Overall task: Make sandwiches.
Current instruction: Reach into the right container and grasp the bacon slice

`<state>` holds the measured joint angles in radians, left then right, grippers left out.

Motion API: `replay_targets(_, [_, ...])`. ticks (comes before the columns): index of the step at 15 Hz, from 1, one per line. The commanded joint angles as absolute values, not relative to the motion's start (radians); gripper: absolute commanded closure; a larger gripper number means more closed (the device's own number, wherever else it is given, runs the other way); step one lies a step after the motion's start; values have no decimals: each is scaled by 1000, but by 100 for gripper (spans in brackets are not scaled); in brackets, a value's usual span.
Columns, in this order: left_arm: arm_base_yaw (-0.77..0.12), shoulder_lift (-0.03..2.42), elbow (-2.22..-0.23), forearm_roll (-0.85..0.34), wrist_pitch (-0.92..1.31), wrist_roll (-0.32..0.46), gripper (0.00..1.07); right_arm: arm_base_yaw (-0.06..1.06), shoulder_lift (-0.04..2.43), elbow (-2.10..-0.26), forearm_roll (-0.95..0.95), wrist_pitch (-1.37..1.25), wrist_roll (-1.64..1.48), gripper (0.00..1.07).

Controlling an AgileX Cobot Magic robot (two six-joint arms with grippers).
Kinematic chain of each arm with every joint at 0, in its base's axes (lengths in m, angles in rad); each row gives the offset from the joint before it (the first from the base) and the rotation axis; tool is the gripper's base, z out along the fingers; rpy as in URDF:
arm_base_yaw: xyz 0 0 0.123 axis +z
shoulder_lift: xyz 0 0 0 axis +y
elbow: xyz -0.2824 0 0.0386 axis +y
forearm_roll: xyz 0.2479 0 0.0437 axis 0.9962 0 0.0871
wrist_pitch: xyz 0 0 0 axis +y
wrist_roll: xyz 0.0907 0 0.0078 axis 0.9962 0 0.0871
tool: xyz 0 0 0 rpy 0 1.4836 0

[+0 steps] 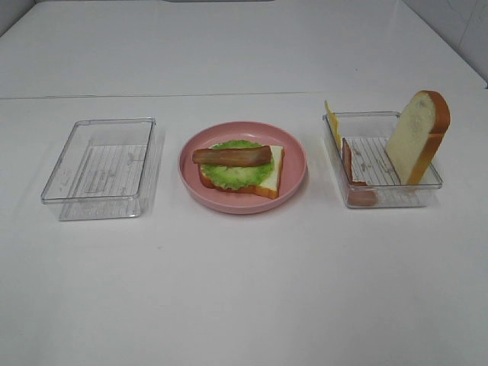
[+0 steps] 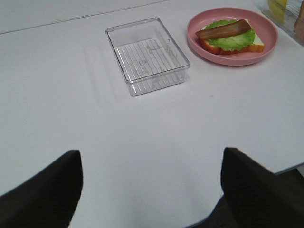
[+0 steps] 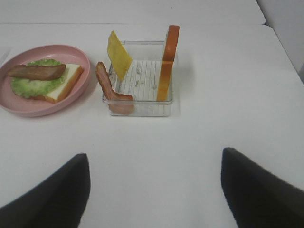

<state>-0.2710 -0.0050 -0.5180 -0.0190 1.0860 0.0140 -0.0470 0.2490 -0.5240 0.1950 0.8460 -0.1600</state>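
Observation:
A partly built sandwich lies on the round pink plate (image 1: pixel 293 183): a white bread slice (image 1: pixel 271 177), green lettuce (image 1: pixel 236 177) and a bacon strip (image 1: pixel 232 156) on top. The clear tray on the right (image 1: pixel 381 200) holds a second bread slice (image 1: pixel 415 133) standing on edge, another bacon strip (image 1: pixel 349 164) and a yellow cheese slice (image 1: pixel 332 122) leaning on its wall. My left gripper (image 2: pixel 149 190) is open and empty, well short of the plate (image 2: pixel 237 59). My right gripper (image 3: pixel 154 190) is open and empty, short of the tray (image 3: pixel 142 109). Neither gripper shows in the exterior view.
An empty clear tray (image 1: pixel 99 164) stands left of the plate; it also shows in the left wrist view (image 2: pixel 147 57). The white table has a seam across the back and an edge near my left gripper.

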Motion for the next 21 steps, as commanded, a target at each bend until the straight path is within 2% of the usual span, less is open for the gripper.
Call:
replay_targets(1, [-268,-25,-501,-20,1050,-6,30,-53,446,-553,267,691,-190,35])
replay_targets(3, [-268,-25,-497,-20,1045,0,30,-53,741,-660,341,665,-286,35])
replay_targets(7, [-268,-25,-497,-20,1045,0,30,-53,1166,-948,440,815,-364,35])
replay_targets(11, [-268,-25,-497,-20,1045,0,30,-46,1428,-1191,505,937,-364,35])
replay_targets(13, [-268,-25,-497,-20,1045,0,30,28,1545,-1294,474,952,-351,36])
replay_targets(14, [-268,-25,-497,-20,1045,0,30,140,1643,-1377,392,957,-256,36])
replay_targets(15, [-268,-25,-497,-20,1045,0,30,182,1701,-1421,351,979,-207,36])
replay_targets(18, [-268,-25,-497,-20,1045,0,30,242,1846,-1547,274,1103,-71,38])
replay_targets(21, [-268,-25,-497,-20,1045,0,30,243,1991,-1666,250,1200,-30,41])
